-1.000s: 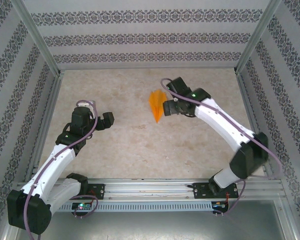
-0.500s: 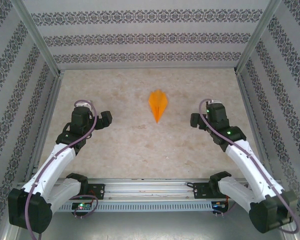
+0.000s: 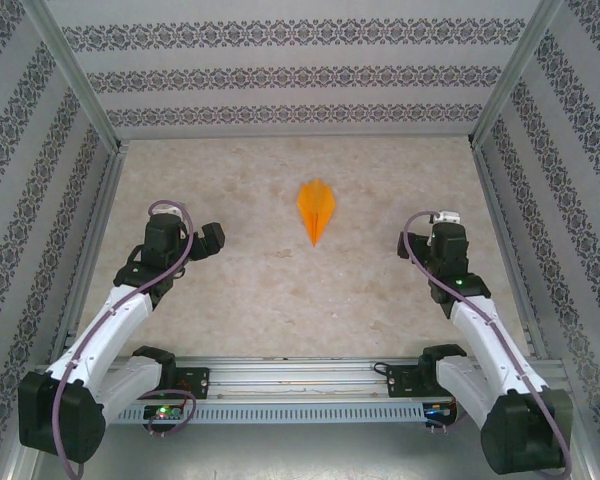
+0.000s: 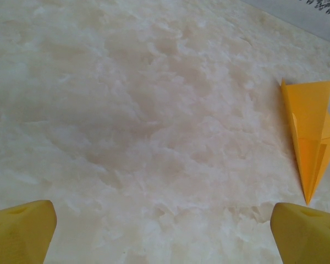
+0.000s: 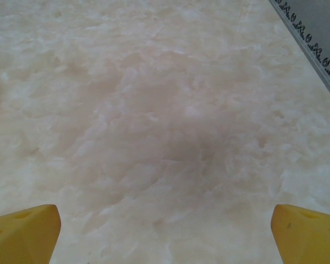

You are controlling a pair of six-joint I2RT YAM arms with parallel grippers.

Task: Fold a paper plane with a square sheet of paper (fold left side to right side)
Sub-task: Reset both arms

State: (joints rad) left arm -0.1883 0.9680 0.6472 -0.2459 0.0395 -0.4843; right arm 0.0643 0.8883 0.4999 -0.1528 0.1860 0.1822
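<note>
Seemingly complete: the paper plane (image 3: pixel 316 210) lies flat on the surface (image 3: pixel 240 300) with its nose pointing towards the arms. It sits ahead and to the right of the left tool (image 4: pixel 165 231) and ahead and to the left of the right tool (image 5: pixel 165 231), well apart from both. Both tools stand with jaws spread wide and hold nothing. The step is probably best finished with each tool parked clear, lest a finger brush the creases.

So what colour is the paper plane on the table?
The paper plane is plain bright orange, clearest in the left wrist view.
</note>
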